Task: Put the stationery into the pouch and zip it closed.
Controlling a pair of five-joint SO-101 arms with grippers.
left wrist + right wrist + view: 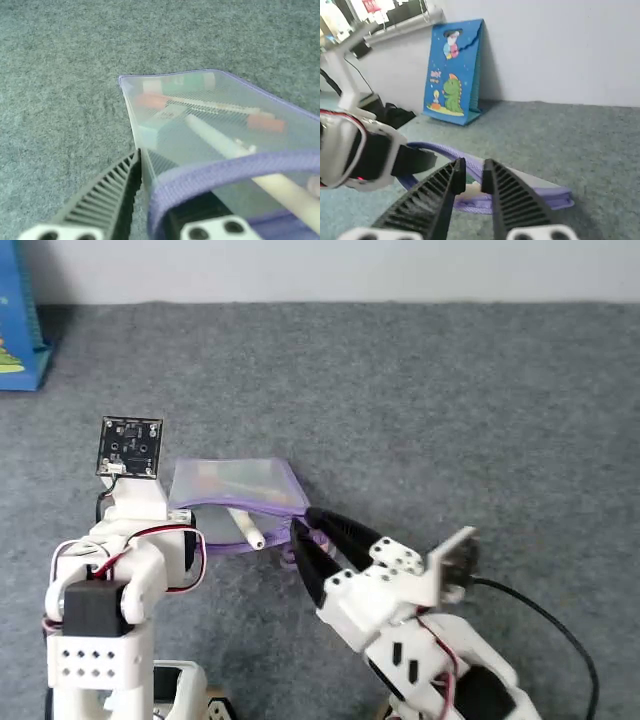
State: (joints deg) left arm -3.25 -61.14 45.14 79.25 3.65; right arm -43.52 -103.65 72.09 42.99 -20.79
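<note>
Grey felt-like cloth covers the surface [450, 390], which runs back to a white wall [350, 270]. A blue gift bag [18, 330] stands against the wall at the far left corner.

The pouch [240, 483] is held up above the surface, between the two arms, with its purple zip edge facing them and its mouth unzipped. A white pen [247, 528] pokes out of that mouth at a slant, half inside. Through the pouch's see-through side, the left wrist view shows several more pieces of stationery [205, 102].

The left claw [150, 190] is at the pouch's left end, closed on its purple rim, with one finger outside and the other under the clear side.

The right claw [303, 522] is at the pouch's right end, its tips close to the zip edge. Its black fingers [447, 182] stand almost together with a narrow gap between them. I cannot tell whether anything is pinched there.
</note>
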